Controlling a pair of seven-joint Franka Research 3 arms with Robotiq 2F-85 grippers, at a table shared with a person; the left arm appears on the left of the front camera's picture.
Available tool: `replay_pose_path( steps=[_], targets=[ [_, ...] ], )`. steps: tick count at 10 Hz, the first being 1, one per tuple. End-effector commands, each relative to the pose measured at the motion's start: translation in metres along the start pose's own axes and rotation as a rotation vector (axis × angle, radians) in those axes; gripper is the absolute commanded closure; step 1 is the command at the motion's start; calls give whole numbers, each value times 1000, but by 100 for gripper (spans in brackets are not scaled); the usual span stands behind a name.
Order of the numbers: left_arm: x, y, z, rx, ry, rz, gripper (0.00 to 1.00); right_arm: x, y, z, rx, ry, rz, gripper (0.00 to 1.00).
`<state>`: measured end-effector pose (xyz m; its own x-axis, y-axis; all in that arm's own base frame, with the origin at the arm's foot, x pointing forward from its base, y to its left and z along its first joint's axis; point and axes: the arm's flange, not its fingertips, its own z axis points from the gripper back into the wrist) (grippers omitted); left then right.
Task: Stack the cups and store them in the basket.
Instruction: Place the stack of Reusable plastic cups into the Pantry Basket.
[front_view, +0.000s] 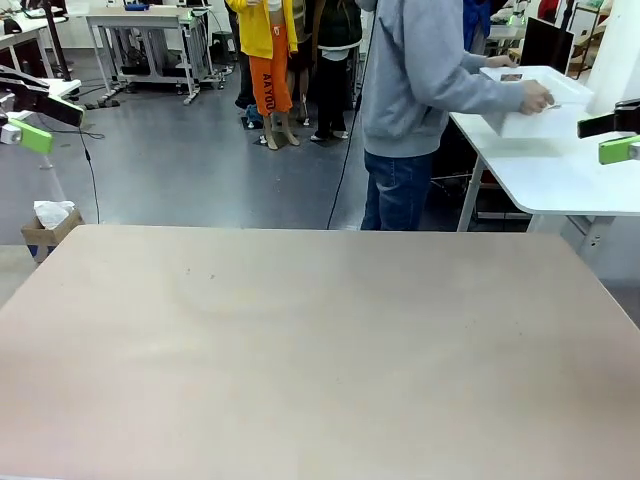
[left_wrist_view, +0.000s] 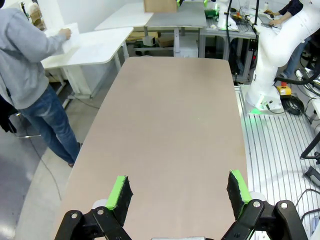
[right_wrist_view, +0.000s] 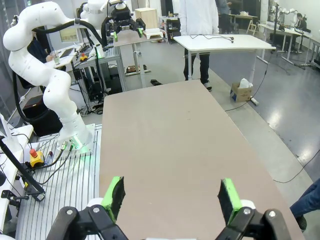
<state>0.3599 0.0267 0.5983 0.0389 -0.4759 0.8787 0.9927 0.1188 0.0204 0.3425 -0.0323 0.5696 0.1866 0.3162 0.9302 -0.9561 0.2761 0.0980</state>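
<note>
here, one white rectangular plastic basket (front_view: 530, 100) sits long side across under a person's hand (front_view: 536, 97), beyond two grippers (left_wrist_view: 179, 192) (right_wrist_view: 171, 195), fingers released, empty.

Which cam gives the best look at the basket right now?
Front view. The white basket sits on the white side table at upper right, the person's hand on it. The left wrist view catches it small at upper left, side-on under the person's hand. Right wrist view: I can't make it out.
</note>
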Motion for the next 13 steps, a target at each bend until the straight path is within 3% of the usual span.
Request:
replay_pose_path(
  steps=[1, 13],
  targets=[
    [2, 0, 1, -6, -10, 7, 0, 4, 0, -1, 1, -24, 9, 0],
    [2, 0, 1, -6, -10, 7, 0, 4, 0, -1, 1, -24, 9, 0]
  ],
)
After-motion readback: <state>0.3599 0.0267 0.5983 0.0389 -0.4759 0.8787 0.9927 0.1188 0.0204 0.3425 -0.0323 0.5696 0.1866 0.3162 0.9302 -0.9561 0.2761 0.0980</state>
